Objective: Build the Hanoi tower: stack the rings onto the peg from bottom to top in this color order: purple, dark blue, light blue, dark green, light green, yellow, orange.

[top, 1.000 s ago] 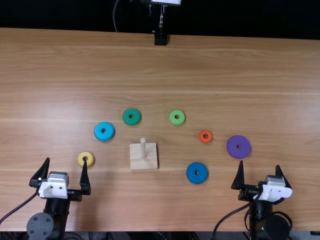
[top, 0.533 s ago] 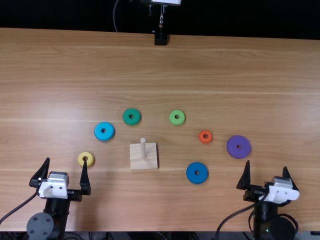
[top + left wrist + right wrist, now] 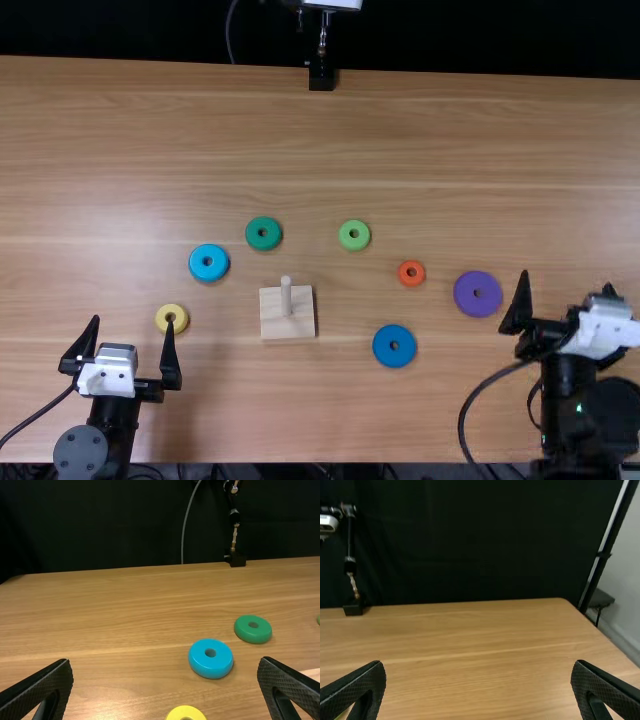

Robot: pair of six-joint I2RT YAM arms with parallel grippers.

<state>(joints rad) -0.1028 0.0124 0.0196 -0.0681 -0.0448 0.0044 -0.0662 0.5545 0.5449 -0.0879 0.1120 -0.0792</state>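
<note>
Top view: seven rings loose, peg bare, purple due first

Leftmost, the left gripper (image 3: pixel 134 320) stands with its fingers apart, one tip by the yellow ring (image 3: pixel 163 316). Next come the light blue ring (image 3: pixel 198 266) and dark green ring (image 3: pixel 253 236), then the wooden base (image 3: pixel 275 320) with its upright peg (image 3: pixel 286 298). Beyond it lie the light green ring (image 3: pixel 345 237), dark blue ring (image 3: pixel 384 350), orange ring (image 3: pixel 419 277) and purple ring (image 3: pixel 465 295), flat on the wood. Just right of purple, the right gripper (image 3: pixel 566 278) has its fingers apart, nothing between them.

The step looks to be fetching purple: best centre the fingers across it, grip level, lift above the peg's tip and lower squarely. The straight path passes between orange and dark blue, so carry it high. Open wood lies beyond the rings; the table's side edge (image 3: pixel 605 639) shows in the right wrist view, so swing inward.
</note>
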